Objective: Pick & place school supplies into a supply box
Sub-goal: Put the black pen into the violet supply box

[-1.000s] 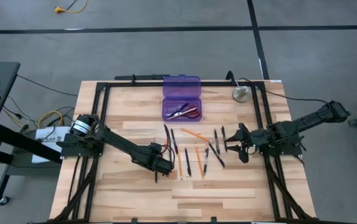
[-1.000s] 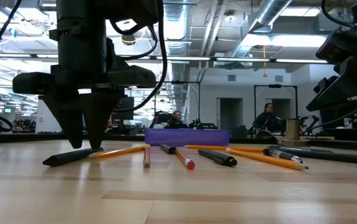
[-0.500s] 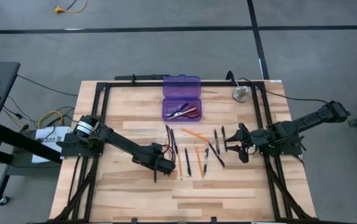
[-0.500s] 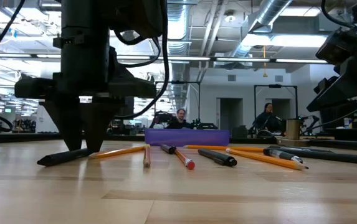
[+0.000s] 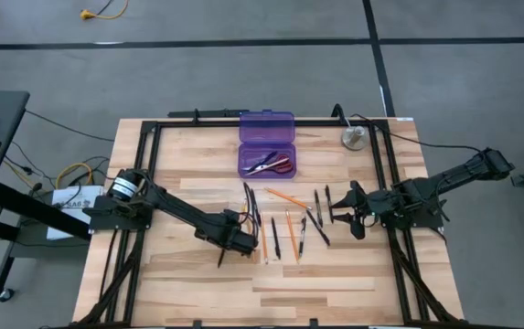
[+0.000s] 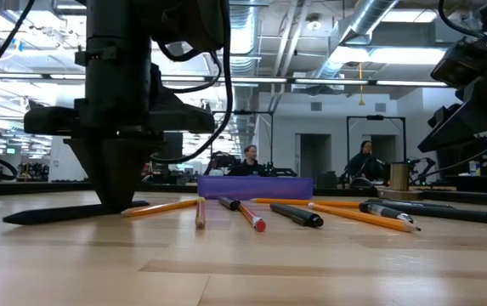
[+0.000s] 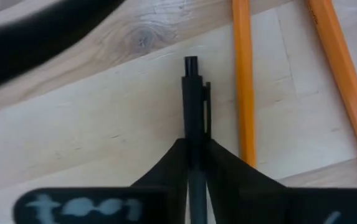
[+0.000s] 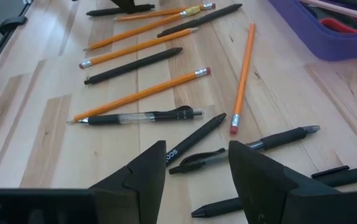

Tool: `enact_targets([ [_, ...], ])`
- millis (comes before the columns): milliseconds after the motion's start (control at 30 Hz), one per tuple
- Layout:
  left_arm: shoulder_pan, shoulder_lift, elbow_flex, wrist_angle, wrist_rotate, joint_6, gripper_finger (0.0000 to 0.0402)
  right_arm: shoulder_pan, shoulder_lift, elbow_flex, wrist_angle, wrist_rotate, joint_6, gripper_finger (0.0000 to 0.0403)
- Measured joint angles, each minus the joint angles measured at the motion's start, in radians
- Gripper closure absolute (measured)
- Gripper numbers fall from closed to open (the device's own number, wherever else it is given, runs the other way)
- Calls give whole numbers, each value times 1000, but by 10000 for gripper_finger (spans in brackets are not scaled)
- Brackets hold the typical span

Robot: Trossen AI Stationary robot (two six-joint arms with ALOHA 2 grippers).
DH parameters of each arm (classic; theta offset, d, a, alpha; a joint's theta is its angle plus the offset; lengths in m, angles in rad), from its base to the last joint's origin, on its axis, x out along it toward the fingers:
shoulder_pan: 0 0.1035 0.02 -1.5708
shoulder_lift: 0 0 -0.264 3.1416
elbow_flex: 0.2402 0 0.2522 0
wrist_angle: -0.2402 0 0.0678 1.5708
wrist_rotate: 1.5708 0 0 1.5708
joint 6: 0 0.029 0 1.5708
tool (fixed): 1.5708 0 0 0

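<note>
My left gripper (image 5: 234, 243) points down at the table's middle left and is shut on a black pen (image 6: 56, 212). Beside it lie orange pencils (image 5: 263, 239) and more dark pens (image 5: 275, 228), spread flat on the wood. The purple supply box (image 5: 266, 146) stands open at the far middle, with red-handled scissors (image 5: 272, 165) inside. My right gripper (image 5: 335, 212) hovers open at the right of the row, above the pens (image 8: 194, 140), touching nothing. My left gripper pinches the pen's barrel (image 7: 194, 146) between its two fingers, near the clip end (image 7: 192, 68), which sticks out past them. The fingers (image 6: 120, 183) come from above and lie across the pen. The pen lies flat on the table, its long free part (image 6: 39, 214) reaching toward the near left.
A round silver disc (image 5: 353, 138) sits at the far right corner. A black frame (image 5: 152, 183) runs along the table's edges. An orange pencil (image 7: 243, 81) lies right next to the held pen. People sit in the room beyond the table (image 6: 247, 159).
My left gripper has shut on the black pen, its fingers closing from either side. The pen has turned on the table, its free end swinging toward the near left; it stays on the wood.
</note>
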Motion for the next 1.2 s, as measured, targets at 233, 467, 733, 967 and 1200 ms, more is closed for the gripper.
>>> enact_targets([
  [233, -3, 1, 0, -20, -46, -10, 382, 0, 0, 0, 0, 0, 0, 234],
  [467, 0, 11, 31, -135, -144, -14, 383, 0, 0, 0, 0, 0, 0, 234],
  [733, 40, 9, 171, -409, -226, 38, 381, 0, 0, 0, 1, 0, 1, 234],
  [967, 127, 8, 325, -456, -348, 255, 381, 0, 0, 0, 4, 0, 1, 234],
  [1200, 269, 6, 469, -417, -422, 632, 380, 0, 0, 0, 4, 0, 26, 234],
])
